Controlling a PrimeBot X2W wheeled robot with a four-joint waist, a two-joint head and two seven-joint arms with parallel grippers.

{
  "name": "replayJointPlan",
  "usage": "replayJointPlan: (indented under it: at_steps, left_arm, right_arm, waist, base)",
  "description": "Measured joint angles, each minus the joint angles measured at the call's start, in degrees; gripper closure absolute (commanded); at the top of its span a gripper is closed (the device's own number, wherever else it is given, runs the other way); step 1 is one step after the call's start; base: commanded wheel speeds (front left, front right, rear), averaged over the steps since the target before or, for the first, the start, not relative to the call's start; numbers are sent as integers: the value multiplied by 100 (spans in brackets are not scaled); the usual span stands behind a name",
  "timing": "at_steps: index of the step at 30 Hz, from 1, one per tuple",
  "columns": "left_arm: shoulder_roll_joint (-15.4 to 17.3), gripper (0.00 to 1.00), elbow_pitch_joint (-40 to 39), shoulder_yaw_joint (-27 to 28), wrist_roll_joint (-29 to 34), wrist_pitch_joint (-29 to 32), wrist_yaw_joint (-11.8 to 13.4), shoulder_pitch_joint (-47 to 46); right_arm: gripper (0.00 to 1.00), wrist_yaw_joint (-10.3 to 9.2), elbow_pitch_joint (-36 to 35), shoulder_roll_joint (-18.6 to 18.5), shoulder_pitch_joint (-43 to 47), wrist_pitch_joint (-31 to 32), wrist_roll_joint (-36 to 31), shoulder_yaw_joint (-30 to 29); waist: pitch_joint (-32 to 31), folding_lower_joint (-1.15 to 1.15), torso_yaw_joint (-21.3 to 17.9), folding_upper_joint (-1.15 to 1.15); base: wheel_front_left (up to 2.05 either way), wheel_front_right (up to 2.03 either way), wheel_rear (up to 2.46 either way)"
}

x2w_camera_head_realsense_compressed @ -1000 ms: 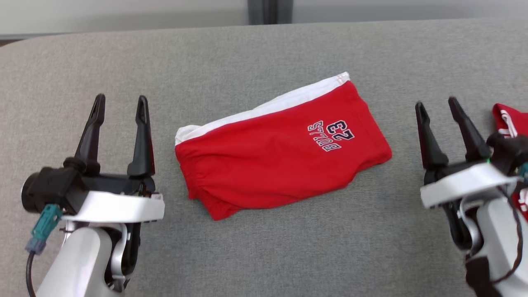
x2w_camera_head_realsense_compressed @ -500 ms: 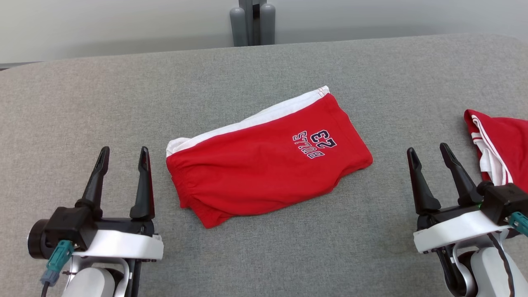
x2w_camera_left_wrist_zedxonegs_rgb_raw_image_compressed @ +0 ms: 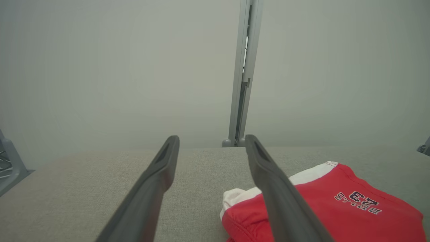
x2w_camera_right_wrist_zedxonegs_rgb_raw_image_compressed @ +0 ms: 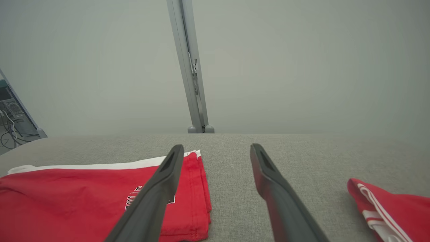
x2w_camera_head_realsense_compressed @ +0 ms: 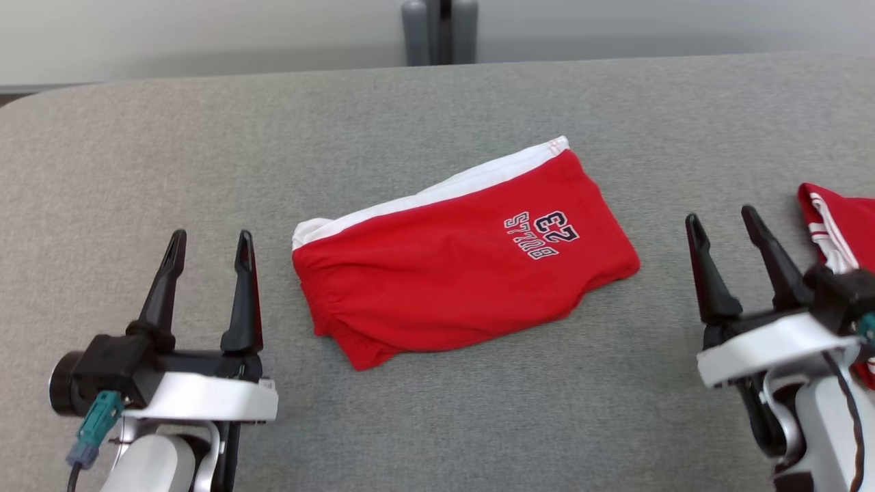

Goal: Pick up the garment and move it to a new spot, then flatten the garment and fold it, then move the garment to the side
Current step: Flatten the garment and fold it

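I have the garment (x2w_camera_head_realsense_compressed: 465, 273), a pair of red shorts, lying in the middle of the grey table (x2w_camera_head_realsense_compressed: 437, 102). It looks loosely doubled lengthwise. Its white stripe (x2w_camera_head_realsense_compressed: 437, 191) runs along the far edge and the print (x2w_camera_head_realsense_compressed: 541, 232) sits towards the right end. The left gripper (x2w_camera_head_realsense_compressed: 212, 237) waits at the near left, its fingers spread apart and holding nothing. The right gripper (x2w_camera_head_realsense_compressed: 721, 216) waits at the near right, jaws likewise apart and empty. Neither touches the cloth, which sits between them.

My read is that the move to a new spot, the flattening, the fold and the move to the side all remain. This is light, limp jersey that won't hold its shape when lifted. If I pinch only the top layer, the stack will peel open.

The gathered waistband (x2w_camera_head_realsense_compressed: 321, 301) at the left end looks the thickest, firmest bite, so I'd take all the layers there with the left jaws. The right jaws would go on the right-hand hem (x2w_camera_head_realsense_compressed: 615, 253), low against the table. Then I'd carry both ends level (a one-sided lift would let it droop and unfold).

A second red cloth (x2w_camera_head_realsense_compressed: 837, 225) lies just beyond the right fingers, so I'd keep clear of it.
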Motion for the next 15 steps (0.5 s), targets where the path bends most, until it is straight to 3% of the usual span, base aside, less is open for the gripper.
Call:
replayJointPlan:
  at_steps: [6, 15]
  left_arm:
    - [-63, 0, 3, -14, -13, -81, -170, -365]
    - [-259, 0, 157, 175, 66, -147, -586, -701]
  right_arm:
    - [0, 0, 931, -330, -717, 194, 47, 266]
    - [0, 1, 2543, -417, -1321, 135, 191, 487]
  waist:
    - [187, 0, 306, 0]
    - [498, 0, 818, 0]
  base:
    - [0, 0, 0]
    - [0, 0, 0]
